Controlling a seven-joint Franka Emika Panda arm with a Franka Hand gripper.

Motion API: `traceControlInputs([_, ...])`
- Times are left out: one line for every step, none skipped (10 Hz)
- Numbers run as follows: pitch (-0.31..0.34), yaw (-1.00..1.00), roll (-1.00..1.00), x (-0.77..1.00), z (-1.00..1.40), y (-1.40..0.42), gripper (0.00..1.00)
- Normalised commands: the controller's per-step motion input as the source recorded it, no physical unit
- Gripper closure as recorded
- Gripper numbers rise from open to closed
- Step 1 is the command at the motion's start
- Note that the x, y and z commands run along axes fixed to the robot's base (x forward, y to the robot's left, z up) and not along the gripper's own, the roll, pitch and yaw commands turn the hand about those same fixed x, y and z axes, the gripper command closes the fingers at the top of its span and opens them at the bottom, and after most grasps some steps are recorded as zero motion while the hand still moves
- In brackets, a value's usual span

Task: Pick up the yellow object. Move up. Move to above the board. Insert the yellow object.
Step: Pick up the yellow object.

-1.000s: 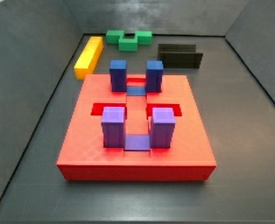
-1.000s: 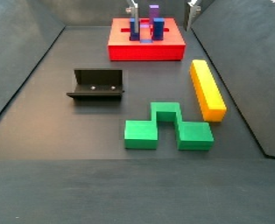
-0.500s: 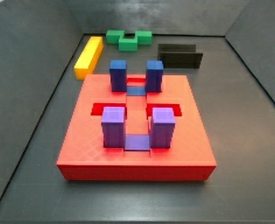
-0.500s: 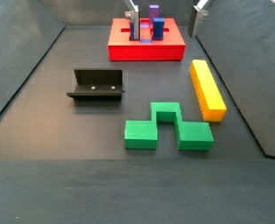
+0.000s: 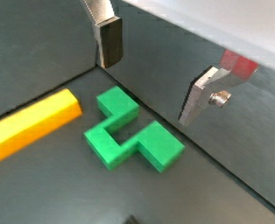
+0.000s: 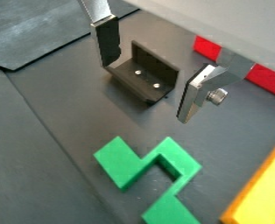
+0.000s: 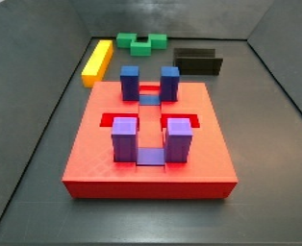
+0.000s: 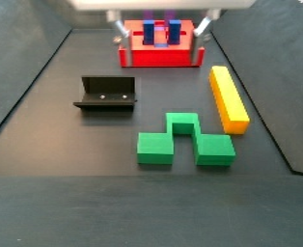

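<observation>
- Yellow bar [image 8: 228, 97]: I am seeing it lying flat on the dark floor, lengthwise along one side wall, loose and untouched. It shows in both side views and in both wrist views [image 5: 29, 129]. Nothing is crowding its long faces, so I judge a grasp across its narrow width is open to me.
- Gripper [image 8: 158, 39]: I am holding it up off the floor, near the green block's end of the bin, well apart from the bar. Its fingers [image 5: 109, 39] are standing wide apart with nothing between them. I judge the pick-up is not yet begun; the spread suits closing over the bar's width.
- Red board [image 7: 151, 144]: it is sitting flat at the far end from the loose pieces, with its four blue-purple posts [image 7: 125, 136] upright in two pairs and square recesses between them. I judge the gap between the posts is where the bar is meant to go.
- Green notched block [image 8: 182, 141]: it is lying flat just beside the bar's end, not touching it as far as I can tell. I am treating it as something to avoid.
- Fixture [image 8: 105, 95]: it is standing on the floor across from the bar, well apart from it.
</observation>
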Motion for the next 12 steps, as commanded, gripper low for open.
traceControlInputs([0.000,-0.13,0.02,0.28,-0.33,0.00,0.00])
traceControlInputs([0.000,-0.02,0.05,0.00,-0.32,-0.01,0.00])
traceControlInputs([0.000,-0.01,0.03,0.00,-0.25,-0.07,0.00])
traceControlInputs([-0.021,-0.09,0.06,-0.13,-0.34,-0.38,0.00])
traceControlInputs([-0.034,-0.08,0.11,-0.07,-0.42,-0.64,0.00])
traceControlInputs([-0.037,-0.06,0.17,-0.03,-0.50,-0.77,0.00])
traceControlInputs([-0.053,-0.07,0.17,-0.09,-0.53,-0.79,0.00])
traceControlInputs([-0.131,-0.17,0.12,-0.41,-0.49,-0.73,0.00])
traceControlInputs([-0.091,-0.23,0.06,-0.51,-0.37,-0.58,0.00])
traceControlInputs([-0.034,-0.31,0.05,-0.60,-0.23,-0.43,0.00])
traceControlInputs([-0.010,-0.37,0.01,-0.73,-0.13,-0.26,0.00])
traceControlInputs([-0.043,-0.36,0.00,-0.77,-0.09,-0.21,0.00])
